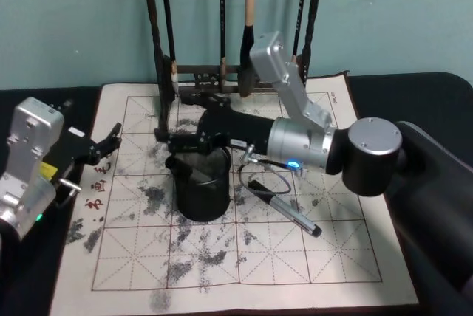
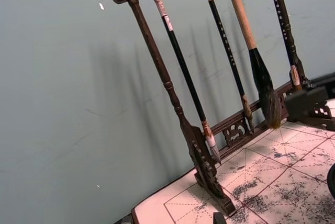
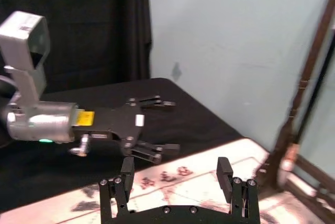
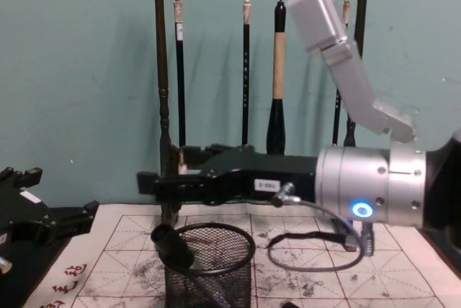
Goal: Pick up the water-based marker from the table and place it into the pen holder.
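The right gripper [image 3: 176,171] hangs, jaws wide and empty, just over the pen holder [image 4: 210,279], in which a dark marker [image 4: 173,246] leans towards the robot's left, while a grey pen [image 1: 284,210] lies slantwise on the ink-stained mat [image 1: 325,260] right of it, and the left gripper [image 3: 168,125] idles, jaws spread, over the worktop's left edge.

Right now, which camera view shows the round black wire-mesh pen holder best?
The chest view: the pen holder shows its rim and mesh wall from the side. The head view shows it from above, its far rim under the right gripper.
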